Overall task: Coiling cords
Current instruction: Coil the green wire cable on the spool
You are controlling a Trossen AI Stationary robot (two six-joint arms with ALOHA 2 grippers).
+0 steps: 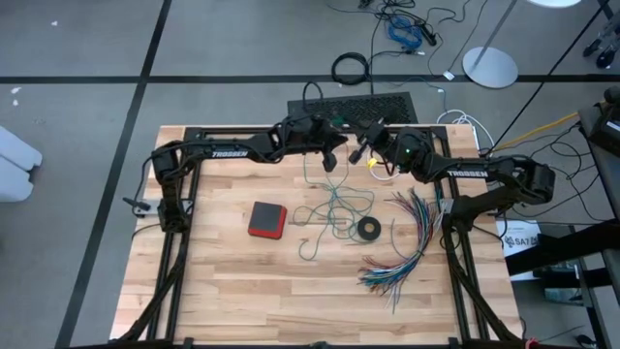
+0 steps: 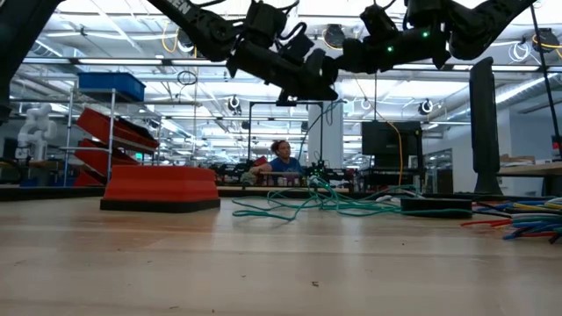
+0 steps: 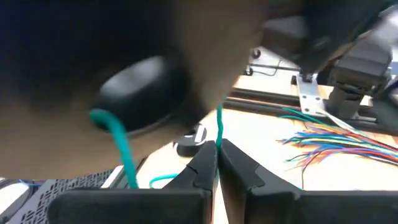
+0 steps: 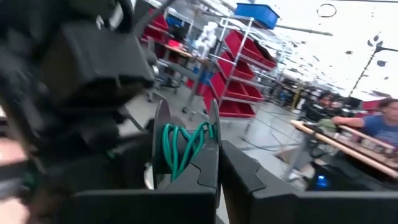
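Note:
The teal-green cord (image 1: 332, 206) hangs from both grippers above the table's far middle, and its lower part lies in loose loops on the wood (image 2: 338, 204). My left gripper (image 1: 334, 155) and my right gripper (image 1: 364, 151) face each other close together, the left shut on this cord, the right on the rim of its spool. In the right wrist view, several teal loops (image 4: 181, 148) sit beside the shut fingers. A white cord (image 1: 389, 175) lies under the right arm near the far edge. My left gripper pinches one strand of the teal-green cord (image 3: 217, 134) between its two fingers, near their free ends. The strand runs across the fingers and is lifted clear of the table. My right gripper holds the rim of a black spool of teal cord (image 4: 186, 140) between its shut fingers. The spool stands out past the fingertips, clear of the table.
A red box (image 1: 267, 219) lies left of the cord's loops and a small black ring (image 1: 368, 229) right of them. A fanned bundle of multicoloured wires (image 1: 405, 244) lies at the right. A black panel (image 1: 354, 105) stands past the far edge. Bare wood fills the near half.

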